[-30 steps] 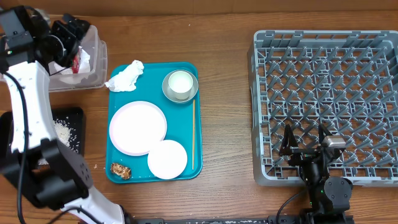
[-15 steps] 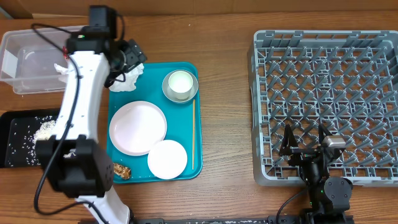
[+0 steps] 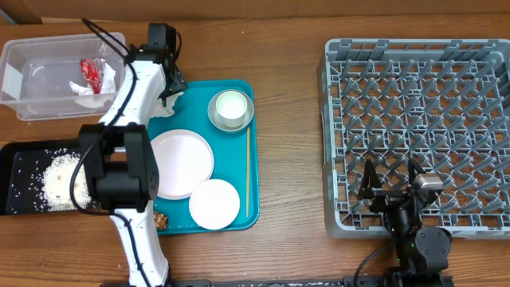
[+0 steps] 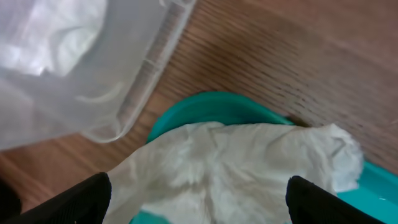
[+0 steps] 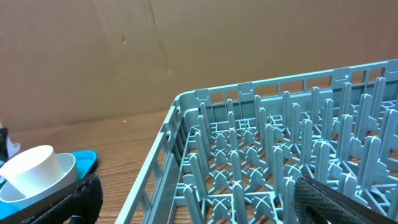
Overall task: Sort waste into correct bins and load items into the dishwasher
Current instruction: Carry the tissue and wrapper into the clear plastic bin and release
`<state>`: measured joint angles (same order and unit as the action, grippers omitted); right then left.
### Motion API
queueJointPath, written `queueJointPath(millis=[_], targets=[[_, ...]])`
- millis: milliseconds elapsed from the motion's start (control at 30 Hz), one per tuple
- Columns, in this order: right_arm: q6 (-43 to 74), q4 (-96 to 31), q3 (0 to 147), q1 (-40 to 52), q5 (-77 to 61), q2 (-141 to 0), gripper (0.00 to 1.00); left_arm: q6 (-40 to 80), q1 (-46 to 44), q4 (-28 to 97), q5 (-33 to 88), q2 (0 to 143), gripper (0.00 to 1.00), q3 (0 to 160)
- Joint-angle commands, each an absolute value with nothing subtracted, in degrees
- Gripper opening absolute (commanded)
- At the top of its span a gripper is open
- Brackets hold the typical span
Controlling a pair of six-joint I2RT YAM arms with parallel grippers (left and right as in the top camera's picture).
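Print on the small red-and-white wrapper (image 3: 89, 70) is too small to read. The wrapper lies in the clear rectangular plastic tub with rounded corners (image 3: 24, 100) at the table's far left.

The left arm stretches from the near edge away along the left side of the teal serving tray (image 3: 252, 199). The left gripper (image 3: 169, 84) points down over the tray's far left corner. Its fingers (image 4: 93, 193) stand wide apart, one on each side of the crumpled white paper napkin (image 4: 249, 162), which lies across that corner. Whether they touch it cannot be told.

The right gripper (image 3: 390, 182) sits above the near part of the large square grey plastic dish rack (image 3: 418, 119), fingers wide apart and holding nothing.

On the teal tray lie the round pale plate (image 3: 182, 163), the small pale bowl (image 3: 213, 203), the small white cup (image 3: 230, 106) inside the grey-rimmed bowl (image 3: 213, 119), and the brown food lump (image 3: 159, 218). Loose rice (image 3: 60, 175) lies in the shallow black rectangular tray (image 3: 14, 159).

A narrow strip of bare wood separates the tub's rounded corner from the teal tray. A wide strip lies between the teal tray and the rack.
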<state>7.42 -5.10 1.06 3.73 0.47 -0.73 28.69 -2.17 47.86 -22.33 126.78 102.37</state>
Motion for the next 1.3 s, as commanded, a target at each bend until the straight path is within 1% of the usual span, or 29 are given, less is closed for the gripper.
queueJointPath(millis=[0, 267, 400, 433, 533, 567, 600, 633, 667, 733, 767, 1067, 1267], targets=[[7.05, -4.71, 0.47, 3.46, 1.23, -0.16, 1.0, 22.13, -2.24, 46.33, -20.34, 129.43, 0.91, 102.28], [7.05, -4.71, 0.47, 3.46, 1.23, -0.16, 1.0, 18.76, -2.28, 44.53, -11.14, 131.55, 0.88, 102.26], [7.05, -4.71, 0.47, 3.46, 1.23, -0.16, 1.0, 15.51, -2.28, 44.99, -6.66, 131.79, 0.84, 102.26], [7.05, -4.71, 0.47, 3.46, 1.23, -0.16, 1.0, 14.76, -2.28, 45.19, -5.63, 131.79, 0.81, 102.26], [7.05, -4.71, 0.47, 3.46, 1.23, -0.16, 1.0, 14.76, -2.28, 45.87, -4.14, 131.79, 0.65, 102.26], [7.05, -4.71, 0.47, 3.46, 1.23, -0.16, 1.0, 14.76, -2.28, 46.11, -3.92, 131.79, 0.56, 102.26], [7.05, -4.71, 0.47, 3.46, 1.23, -0.16, 1.0, 14.76, -2.28, 46.46, -3.75, 131.79, 0.48, 102.26], [7.05, -4.71, 0.47, 3.46, 1.23, -0.16, 1.0, 14.76, -2.28, 46.65, -3.73, 131.79, 0.34, 102.26], [7.05, -4.71, 0.47, 3.46, 1.23, -0.16, 1.0, 14.76, -2.28, 46.87, -3.51, 131.76, 0.25, 102.28], [7.05, -4.71, 0.47, 3.46, 1.23, -0.16, 1.0, 14.76, -2.28, 47.46, -3.55, 131.33, 0.09, 102.3], [7.05, -4.71, 0.47, 3.46, 1.23, -0.16, 1.0, 14.81, -2.26, 48.05, -3.55, 130.67, 0.04, 102.63], [7.05, -4.71, 0.47, 3.46, 1.23, -0.16, 1.0, 15.42, -2.02, 49.89, -4.43, 120.16, 0.04, 111.94], [7.05, -4.71, 0.47, 3.46, 1.23, -0.16, 1.0, 16.75, 0.49, 44.53, -18.22, 113.75, 0.04, 115.68]])
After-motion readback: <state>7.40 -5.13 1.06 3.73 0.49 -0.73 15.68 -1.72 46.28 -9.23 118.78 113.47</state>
